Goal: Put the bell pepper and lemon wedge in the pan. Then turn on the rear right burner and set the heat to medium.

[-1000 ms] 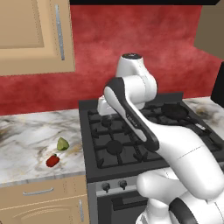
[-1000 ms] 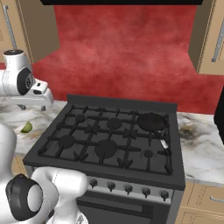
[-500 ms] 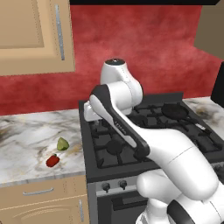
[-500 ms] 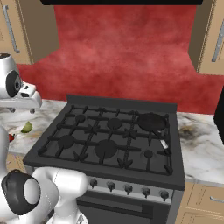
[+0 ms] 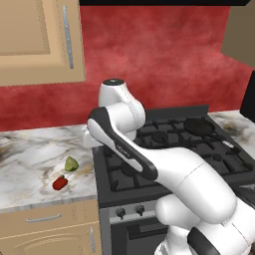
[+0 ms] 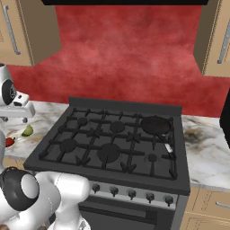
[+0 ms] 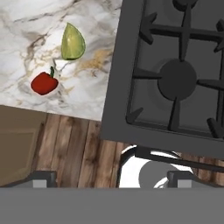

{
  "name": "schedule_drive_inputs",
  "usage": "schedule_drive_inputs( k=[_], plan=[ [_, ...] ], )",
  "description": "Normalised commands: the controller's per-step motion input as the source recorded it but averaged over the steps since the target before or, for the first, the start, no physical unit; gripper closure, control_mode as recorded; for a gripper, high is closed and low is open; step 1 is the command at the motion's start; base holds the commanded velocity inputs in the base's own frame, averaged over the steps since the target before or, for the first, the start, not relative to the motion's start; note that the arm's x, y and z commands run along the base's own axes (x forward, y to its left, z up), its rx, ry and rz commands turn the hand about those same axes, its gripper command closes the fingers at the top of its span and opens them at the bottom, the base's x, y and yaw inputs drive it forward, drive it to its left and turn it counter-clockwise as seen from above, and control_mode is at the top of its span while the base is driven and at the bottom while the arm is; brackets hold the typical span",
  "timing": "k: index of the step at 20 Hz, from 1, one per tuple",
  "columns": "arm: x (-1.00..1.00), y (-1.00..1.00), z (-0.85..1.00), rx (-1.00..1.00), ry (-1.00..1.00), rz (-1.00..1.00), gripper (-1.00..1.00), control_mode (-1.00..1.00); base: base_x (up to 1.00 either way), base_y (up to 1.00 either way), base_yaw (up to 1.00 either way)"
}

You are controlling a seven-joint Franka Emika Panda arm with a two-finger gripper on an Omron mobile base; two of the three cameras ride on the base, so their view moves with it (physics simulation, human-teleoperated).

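The red bell pepper (image 5: pixel 60 183) (image 6: pixel 9 142) lies on the marble counter left of the stove. The yellow-green lemon wedge (image 5: pixel 71 163) (image 6: pixel 28 130) rests just behind it. In the hand view the lemon wedge (image 7: pixel 72 41) and bell pepper (image 7: pixel 43 83) sit at the upper left, well off from my gripper (image 7: pixel 111 179). The gripper is open, with nothing between its fingertips (image 7: pixel 41 178), and hangs high over the stove's front left corner. The black pan (image 5: pixel 199 127) (image 6: pixel 156 125) stands on the rear right burner, its handle pointing forward.
The black stove (image 6: pixel 112 148) has several grates and a row of knobs (image 6: pixel 130 194) along its front. Marble counter (image 6: pixel 206 152) continues to its right. Wooden wall cabinets (image 5: pixel 40 40) hang above the left counter. A drawer front (image 5: pixel 45 219) sits below it.
My arm has swung left, carrying the hand from above the stove's back toward the left counter. The gripper stayed open. Pepper, lemon wedge and pan have not moved.
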Motion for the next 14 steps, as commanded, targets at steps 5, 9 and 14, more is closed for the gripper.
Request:
schedule_drive_inputs(
  k=[5, 9, 14],
  plan=[
    [0.02, 0.22, -0.11, 0.0, 0.13, 0.0, -1.0, -1.0, 0.0, 0.0, 0.0],
    [0.04, 0.2, -0.22, 0.0, 0.09, 0.0, -1.0, -1.0, 0.0, 0.0, 0.0],
    [0.04, 0.28, -0.35, 0.0, 0.02, 0.0, -1.0, -1.0, 0.0, 0.0, 0.0]
  ],
)
